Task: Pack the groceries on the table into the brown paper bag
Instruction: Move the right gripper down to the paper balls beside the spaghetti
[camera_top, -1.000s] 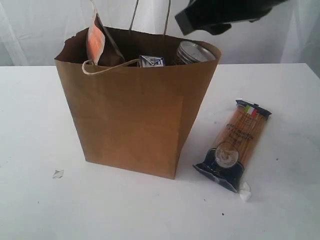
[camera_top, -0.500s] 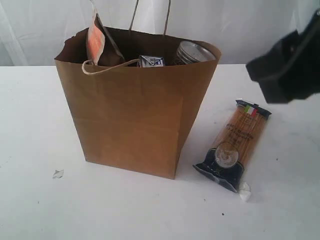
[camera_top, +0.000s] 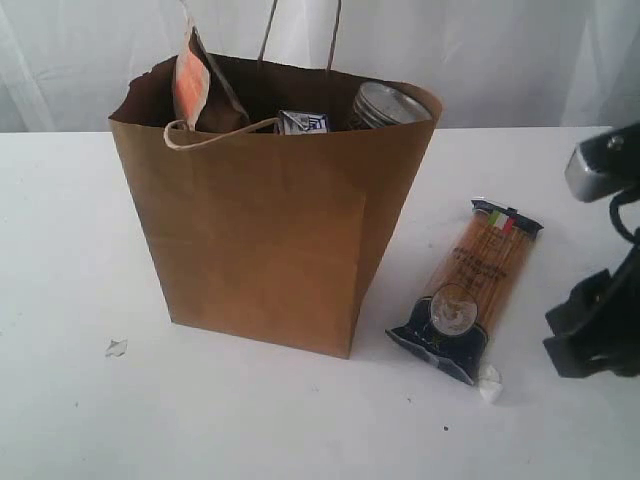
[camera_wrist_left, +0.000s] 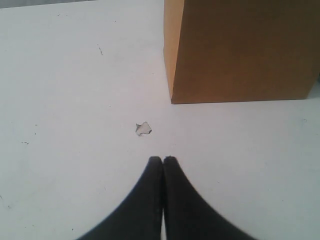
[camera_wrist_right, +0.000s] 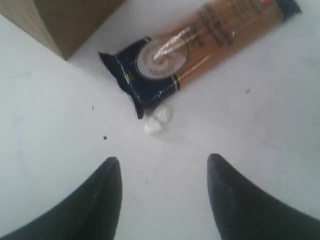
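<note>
A brown paper bag is set upright on the white desk, with a spaghetti packet laid flat to its right. The right gripper is half open near the packet; the left gripper is closed on nothing.

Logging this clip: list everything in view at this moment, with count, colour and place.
brown paper bag: one, brown, upright on the table
pouch: one, brown with an orange label, sticking out of the bag's top
carton: one, blue-white, inside the bag
jar: one, dark with a shiny lid, inside the bag
spaghetti packet: one, orange with a dark blue end, flat on the table beside the bag
paper scrap: one, whitish, on the table on the bag's other side
white bits: apparently two, at the packet's dark end
table: one, white
left pincer: one, black, shut, near the scrap
right pincer: one, black, open, empty, near the packet's dark end
</note>
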